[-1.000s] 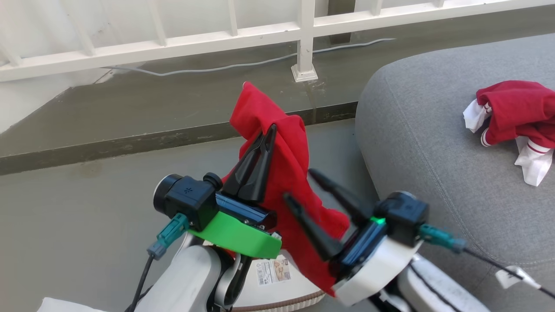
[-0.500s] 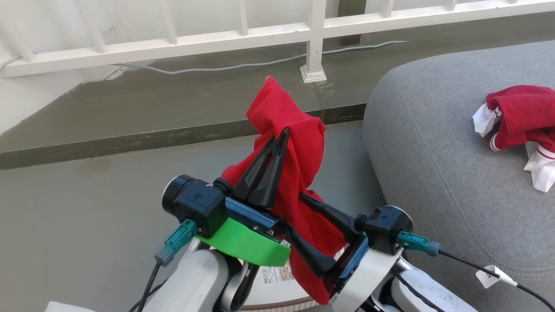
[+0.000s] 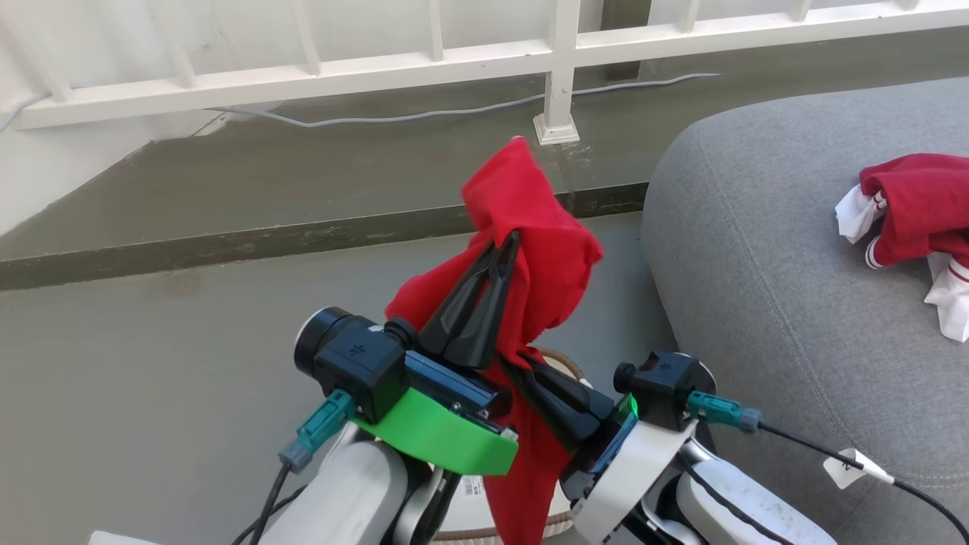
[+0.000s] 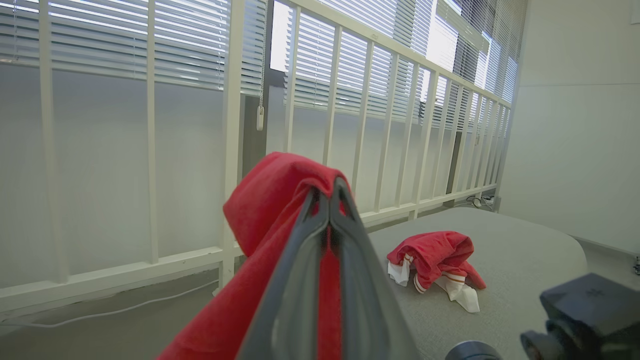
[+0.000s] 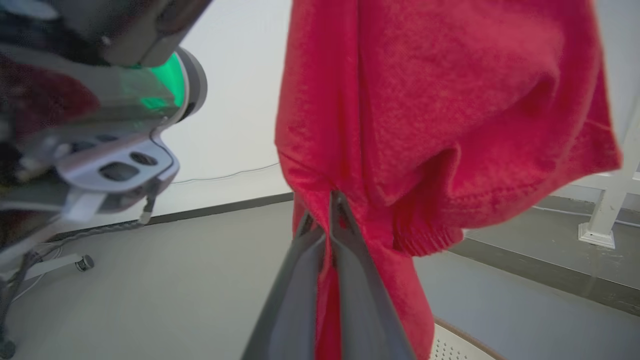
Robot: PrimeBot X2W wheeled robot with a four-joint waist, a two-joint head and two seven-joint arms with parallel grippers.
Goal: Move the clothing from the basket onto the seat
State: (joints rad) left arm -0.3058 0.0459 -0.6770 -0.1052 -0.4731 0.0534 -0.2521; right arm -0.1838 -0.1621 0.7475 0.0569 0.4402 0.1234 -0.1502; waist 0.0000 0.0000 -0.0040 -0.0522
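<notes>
The large grey fabric seat [image 3: 757, 288] with rounded edges is lying at the right, near a white barred railing [image 3: 560, 53]. The small cream plastic basket [image 3: 566, 362] with a brown rim is standing below the arms, which are hiding most of it. Two soft red garments are showing. The crumpled garment [image 3: 916, 204] with white cuffs is resting on the seat. The hanging garment [image 3: 530, 204] is dangling above the basket. The left gripper [image 3: 509, 246] is pinching its top fold, and the right gripper [image 3: 522, 367] is pinching it lower.

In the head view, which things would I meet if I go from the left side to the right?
left wrist camera → held red garment → seat → red-and-white clothing lying on the seat
</notes>
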